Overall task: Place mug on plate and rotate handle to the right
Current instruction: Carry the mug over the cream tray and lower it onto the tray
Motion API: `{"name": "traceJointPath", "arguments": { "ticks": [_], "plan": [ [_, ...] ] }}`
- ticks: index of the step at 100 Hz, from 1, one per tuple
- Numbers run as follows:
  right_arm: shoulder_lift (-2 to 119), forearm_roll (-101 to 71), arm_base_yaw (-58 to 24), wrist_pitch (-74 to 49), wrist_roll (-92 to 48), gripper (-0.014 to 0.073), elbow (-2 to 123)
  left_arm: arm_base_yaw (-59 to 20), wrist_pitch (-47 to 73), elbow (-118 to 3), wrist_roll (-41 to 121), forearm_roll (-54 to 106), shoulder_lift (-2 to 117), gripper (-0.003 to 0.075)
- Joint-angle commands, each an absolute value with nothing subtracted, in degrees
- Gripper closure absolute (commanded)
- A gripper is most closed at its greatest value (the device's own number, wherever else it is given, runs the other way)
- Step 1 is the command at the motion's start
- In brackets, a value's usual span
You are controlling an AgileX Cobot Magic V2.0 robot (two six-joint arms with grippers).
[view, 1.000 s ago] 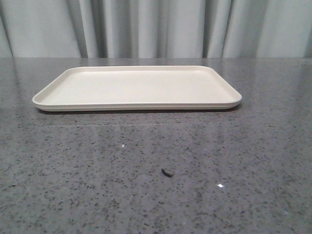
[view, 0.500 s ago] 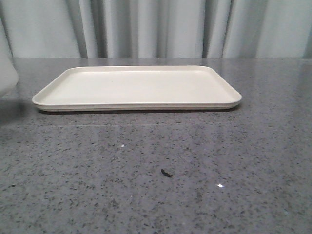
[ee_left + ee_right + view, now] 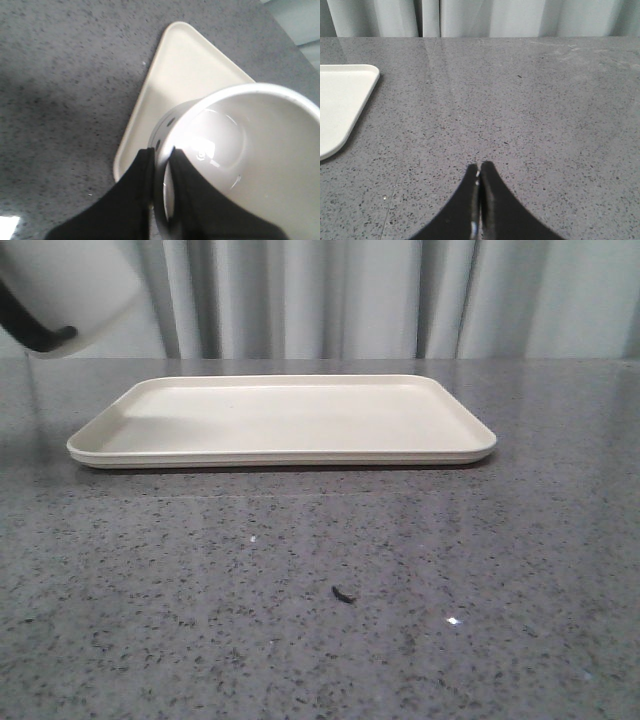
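The white mug (image 3: 70, 280) hangs in the air at the upper left of the front view, above and left of the cream plate (image 3: 280, 418). Its black handle (image 3: 35, 335) shows at its lower left. In the left wrist view my left gripper (image 3: 161, 152) is shut on the mug's rim, one finger outside the wall and one inside the mug (image 3: 250, 150), held over a corner of the plate (image 3: 180, 75). My right gripper (image 3: 479, 167) is shut and empty above bare table, to the right of the plate's corner (image 3: 340, 100). The smiley face is hidden.
The grey speckled table (image 3: 320, 590) stretches around the plate. A small dark speck (image 3: 343, 594) lies on it in front. Pale curtains (image 3: 350, 295) hang behind the table's back edge.
The mug has come into the front view from the left edge and moved up and right toward the plate. The plate has not moved.
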State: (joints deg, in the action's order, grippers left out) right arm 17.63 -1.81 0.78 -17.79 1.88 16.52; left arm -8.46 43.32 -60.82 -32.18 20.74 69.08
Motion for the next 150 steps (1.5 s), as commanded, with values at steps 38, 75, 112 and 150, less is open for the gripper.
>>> {"name": "traceJointPath", "arguments": {
  "ticks": [38,75,112,150],
  "plan": [
    [18.6,-1.79,1.12,-12.83,1.35,0.0663,18.58,-26.2,36.31,-75.71,-44.27,10.51,83.21,0.0739],
    [18.6,-1.79,1.12,-12.83,1.35,0.0663,18.58,-28.48,37.84,-78.51,-44.27,6.38,87.34,0.0739],
    [18.6,-1.79,1.12,-12.55,1.35,0.0663,18.58,-28.36,39.65,-78.51,-45.35,3.5,88.07,0.0738],
    [18.6,-1.79,1.12,-12.43,1.35,0.0663,18.58,-28.36,38.7,-78.51,-45.35,3.47,89.02,0.051]
  ]
}}
